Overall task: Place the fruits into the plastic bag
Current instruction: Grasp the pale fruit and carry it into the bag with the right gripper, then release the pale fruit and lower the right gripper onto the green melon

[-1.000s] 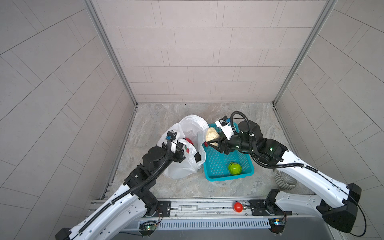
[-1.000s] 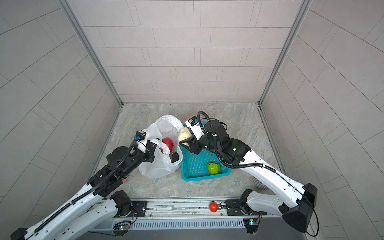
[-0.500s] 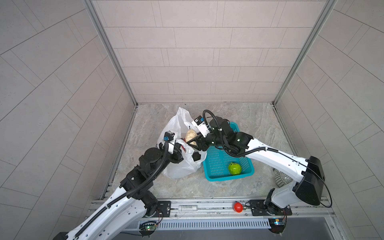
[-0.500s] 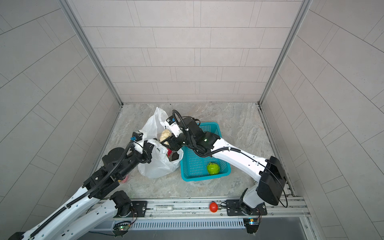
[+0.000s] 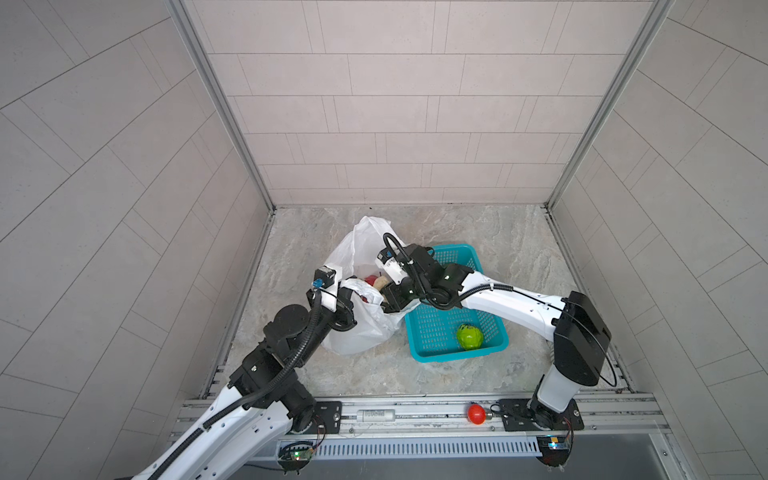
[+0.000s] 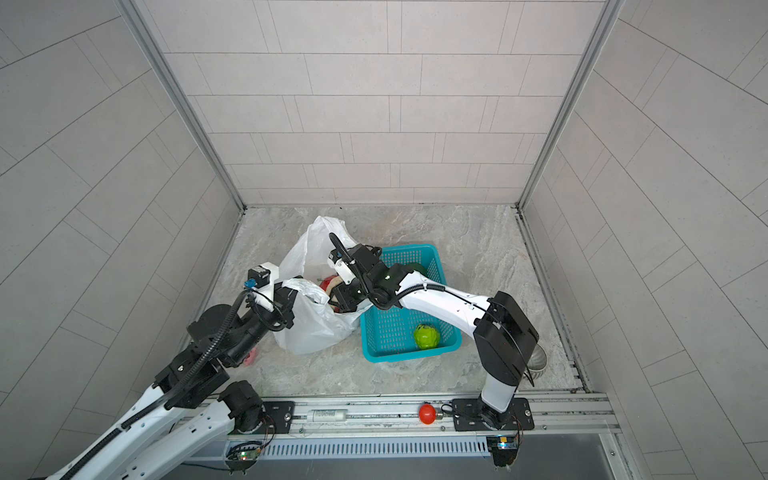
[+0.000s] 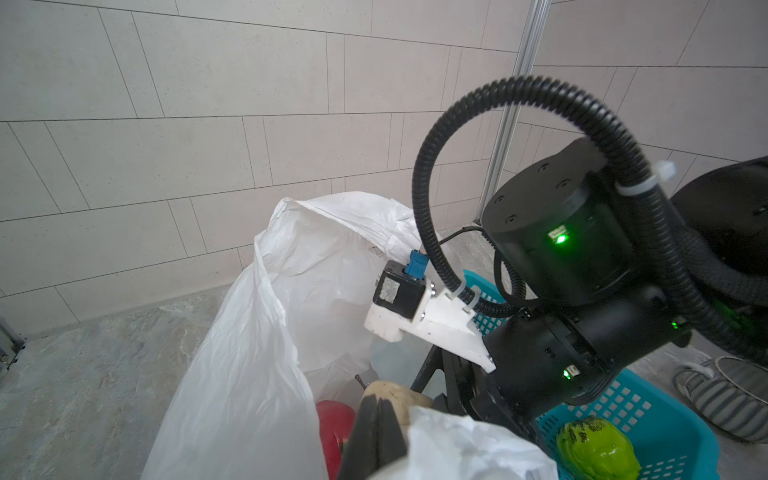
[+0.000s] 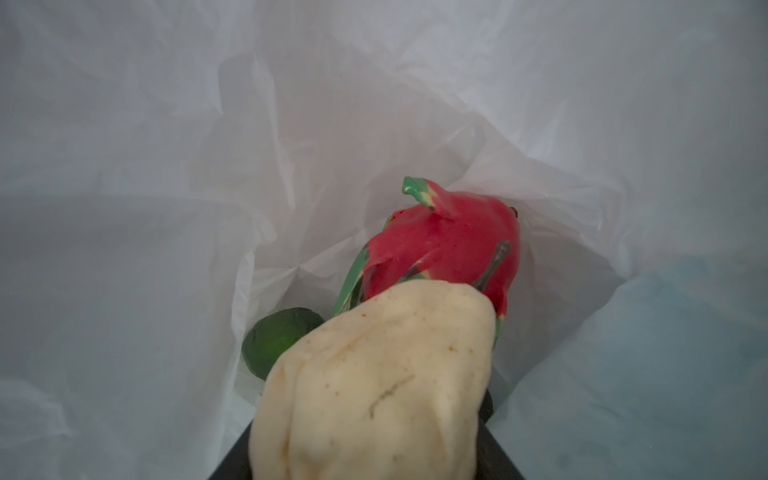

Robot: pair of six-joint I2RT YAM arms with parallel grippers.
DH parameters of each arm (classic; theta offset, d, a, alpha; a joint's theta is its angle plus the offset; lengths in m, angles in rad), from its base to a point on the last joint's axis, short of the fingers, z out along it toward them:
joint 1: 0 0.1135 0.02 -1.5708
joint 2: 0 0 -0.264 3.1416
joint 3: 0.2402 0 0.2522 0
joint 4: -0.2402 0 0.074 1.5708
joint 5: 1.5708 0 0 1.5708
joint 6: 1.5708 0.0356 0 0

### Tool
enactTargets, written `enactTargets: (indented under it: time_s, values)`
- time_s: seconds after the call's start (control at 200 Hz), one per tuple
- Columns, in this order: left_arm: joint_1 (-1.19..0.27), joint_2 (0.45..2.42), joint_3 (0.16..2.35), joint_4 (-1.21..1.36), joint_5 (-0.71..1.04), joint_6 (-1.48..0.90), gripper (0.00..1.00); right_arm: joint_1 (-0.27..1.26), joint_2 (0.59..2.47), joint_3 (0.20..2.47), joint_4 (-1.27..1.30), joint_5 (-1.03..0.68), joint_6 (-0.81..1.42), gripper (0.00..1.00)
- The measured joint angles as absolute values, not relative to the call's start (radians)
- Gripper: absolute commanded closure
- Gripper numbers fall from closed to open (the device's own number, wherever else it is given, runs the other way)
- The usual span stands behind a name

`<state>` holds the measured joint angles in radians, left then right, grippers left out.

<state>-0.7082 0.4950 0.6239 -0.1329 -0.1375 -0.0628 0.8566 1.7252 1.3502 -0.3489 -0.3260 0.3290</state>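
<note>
Overhead, a large, thin, crinkly white plastic bag [image 5: 361,328] stands open on the grey marbled table [image 5: 519,257], just beside a teal perforated plastic basket [image 5: 455,356]. The left gripper [image 7: 376,432] is clenched tight on the bag's near rim, holding that edge up. The right gripper [image 5: 390,297] reaches across the middle into the bag's mouth, its jaws partly apart and grasping a cream knobbly ball [image 8: 374,382] of toy fruit. In the right wrist view, that ball hangs inside the bag over a pink-red dragon fruit with green scales [image 8: 444,241] and a dark green avocado [image 8: 274,340], both lying at the bottom against the white plastic. A bright green bumpy ball [image 5: 469,336] sits in the basket near its front corner, apart from the bag. A glossy red ball with a metal stub [image 5: 476,414] rests on the metal rail at the table's front edge.
</note>
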Motion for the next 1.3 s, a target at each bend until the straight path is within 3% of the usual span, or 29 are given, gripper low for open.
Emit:
enactTargets:
  time_s: [0.11,0.275,0.38,0.736,1.001,1.301]
  values:
    - [-0.708,0.505,0.624,-0.133,-0.139,-0.063,1.00,0.857,1.741,1.350,-0.373,-0.299,0.329,0.50]
    - [-0.708,0.515,0.623,-0.131,-0.139,-0.063,1.00,0.857,1.737,1.350,-0.391,-0.239,0.313,0.27]
    - [-0.708,0.516,0.622,-0.128,-0.139,-0.064,1.00,0.857,1.713,1.349,-0.398,-0.215,0.296,0.19]
    - [-0.708,0.523,0.622,-0.124,-0.139,-0.064,1.00,0.857,1.553,1.336,-0.392,-0.243,0.237,0.22]
    - [-0.708,0.527,0.620,-0.111,-0.139,-0.064,1.00,0.857,1.329,1.177,-0.462,-0.276,0.190,0.21]
    - [-0.708,0.576,0.617,-0.067,-0.130,-0.068,1.00,0.787,1.156,0.973,-0.592,-0.092,0.220,0.21]
